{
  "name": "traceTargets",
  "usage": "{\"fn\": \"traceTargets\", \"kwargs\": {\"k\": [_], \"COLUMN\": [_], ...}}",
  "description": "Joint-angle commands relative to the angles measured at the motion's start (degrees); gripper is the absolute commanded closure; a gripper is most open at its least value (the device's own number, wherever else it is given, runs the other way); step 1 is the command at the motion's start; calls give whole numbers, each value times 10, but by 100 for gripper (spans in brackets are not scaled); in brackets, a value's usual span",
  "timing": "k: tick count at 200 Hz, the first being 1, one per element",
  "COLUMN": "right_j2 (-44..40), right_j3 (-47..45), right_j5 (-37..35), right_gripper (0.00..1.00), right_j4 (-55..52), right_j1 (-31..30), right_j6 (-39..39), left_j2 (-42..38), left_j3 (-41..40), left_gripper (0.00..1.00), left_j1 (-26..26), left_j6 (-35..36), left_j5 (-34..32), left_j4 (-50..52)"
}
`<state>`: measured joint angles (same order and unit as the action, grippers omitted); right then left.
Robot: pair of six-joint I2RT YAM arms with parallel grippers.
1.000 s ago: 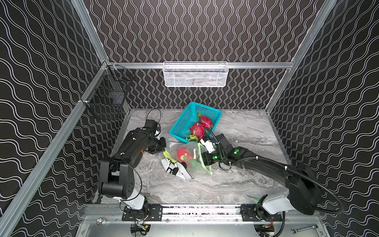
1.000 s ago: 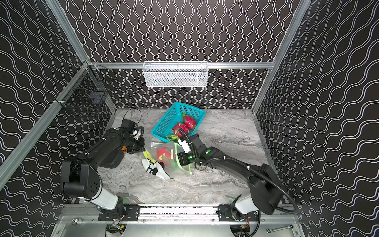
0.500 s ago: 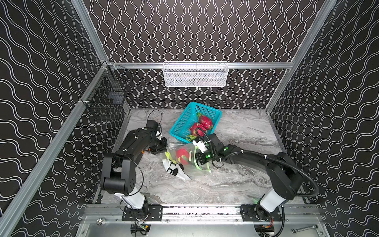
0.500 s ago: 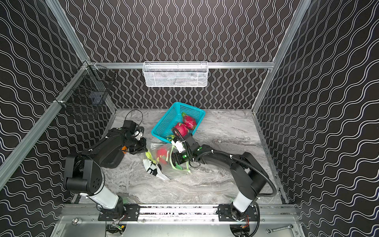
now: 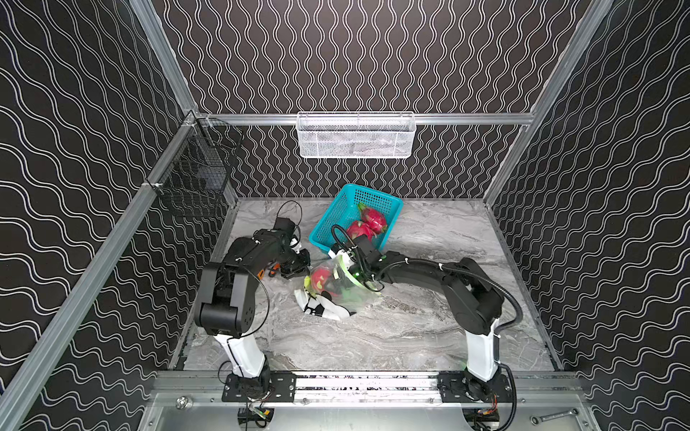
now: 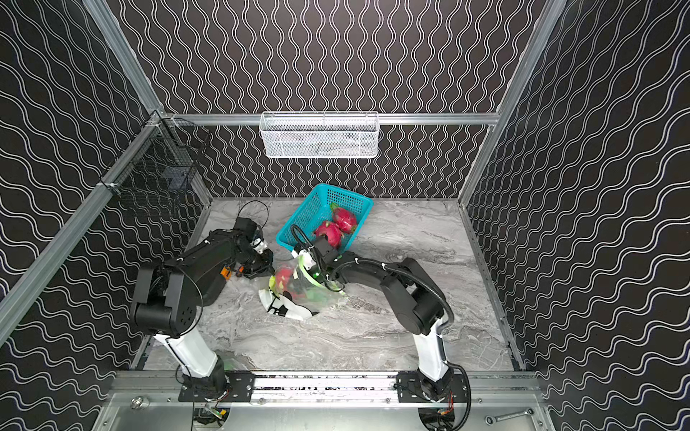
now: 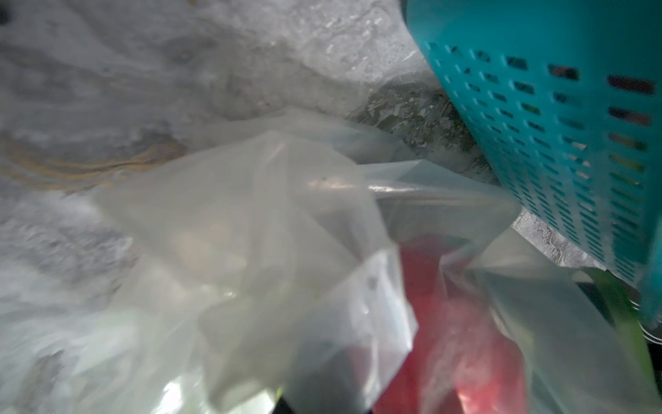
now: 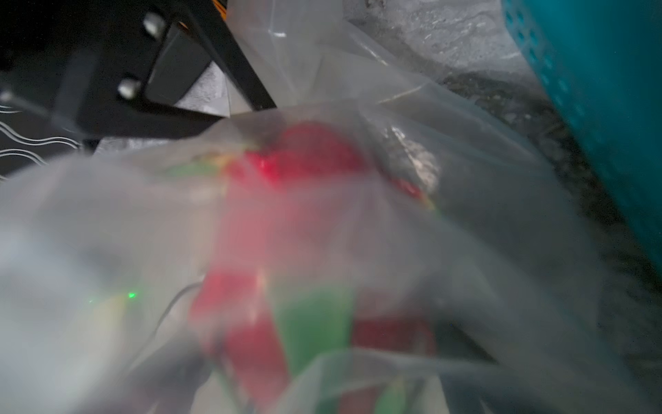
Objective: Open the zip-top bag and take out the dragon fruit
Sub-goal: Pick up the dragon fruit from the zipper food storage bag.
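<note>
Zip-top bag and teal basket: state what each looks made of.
The zip-top bag: thin clear plastic film, glossy; it crumples, and the dragon fruit shows through. The teal basket: probably rigid moulded plastic, smooth, with regular slots in its walls.

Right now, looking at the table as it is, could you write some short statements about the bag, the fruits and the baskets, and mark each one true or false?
1. The teal basket holds two loose dragon fruits. True.
2. The zip-top bag is empty. False: one bagged dragon fruit shows red through the clear plastic.
3. A white mesh basket hangs on the rail at the back wall. True.
4. The zip-top bag lies inside the teal basket. False: it lies on the marble table, next to the basket, between the two arms.
</note>
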<state>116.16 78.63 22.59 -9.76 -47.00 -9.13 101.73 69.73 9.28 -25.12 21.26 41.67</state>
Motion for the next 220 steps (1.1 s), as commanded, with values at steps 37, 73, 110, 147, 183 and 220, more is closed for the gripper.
{"fn": "traceTargets", "kwargs": {"k": [37, 73, 110, 147, 183, 220], "right_j2": [46, 39, -51, -164, -244, -343], "right_j3": [25, 27, -41, -116, -154, -234], "right_j5": [-17, -2, -6, 3, 25, 18], "right_gripper": [1, 21, 39, 48, 47, 47], "right_j4": [-14, -14, -13, -12, -47, -54], "right_j1": [-13, -13, -3, 25, 59, 103], "right_j6": [8, 0, -3, -27, -37, -70], "left_j2": [15, 2, 2, -3, -6, -7], "left_j3": [0, 5, 34, 28, 17, 14], "left_gripper": [100, 100, 100, 100, 100, 100], "left_j1": [36, 39, 40, 40, 40, 16], "left_j6": [-5, 7, 33, 62, 63, 62], "left_j5": [22, -12, -117, -179, -210, -205], "left_j4": [-25, 0, 73, 88, 77, 69]}}
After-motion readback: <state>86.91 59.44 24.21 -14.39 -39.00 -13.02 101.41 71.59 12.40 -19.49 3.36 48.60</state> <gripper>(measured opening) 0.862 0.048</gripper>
